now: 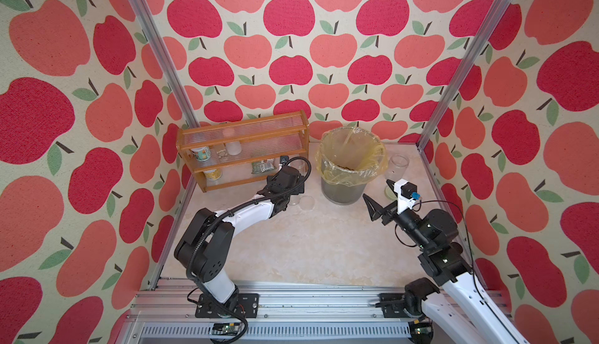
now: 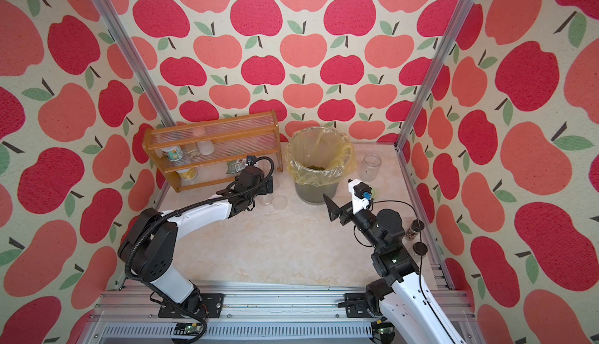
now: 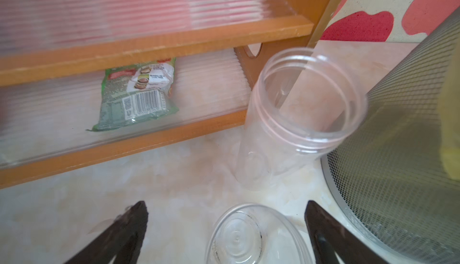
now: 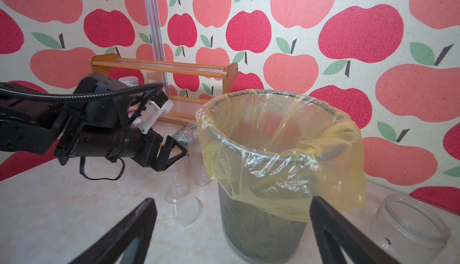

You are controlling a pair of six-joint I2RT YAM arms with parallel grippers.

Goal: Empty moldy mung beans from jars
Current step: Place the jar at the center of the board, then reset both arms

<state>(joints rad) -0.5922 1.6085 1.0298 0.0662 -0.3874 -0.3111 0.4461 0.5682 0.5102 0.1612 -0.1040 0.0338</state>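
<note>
A short clear jar (image 3: pixel 239 237) stands empty on the table between my left gripper's (image 3: pixel 226 205) wide-apart fingers, which do not touch it. Its clear lid (image 1: pixel 306 202) lies beside it. Just beyond, against the bin, a tall slim jar (image 3: pixel 298 116) stands open and empty. Mung beans (image 2: pixel 316 167) lie in the bottom of the yellow-lined mesh bin (image 1: pixel 340 193). My right gripper (image 4: pixel 232 200) is open and holds nothing, near the bin's right front. A wider jar (image 4: pixel 410 228) stands empty to the right of the bin, its pale green lid (image 1: pixel 390 192) partly hidden by the gripper.
A wooden rack (image 1: pixel 243 151) at the back left holds printed cans and a green packet (image 3: pixel 139 96). A dark-capped small bottle (image 2: pixel 414 229) and a black lid (image 2: pixel 420 248) sit at the table's right edge behind my right arm.
</note>
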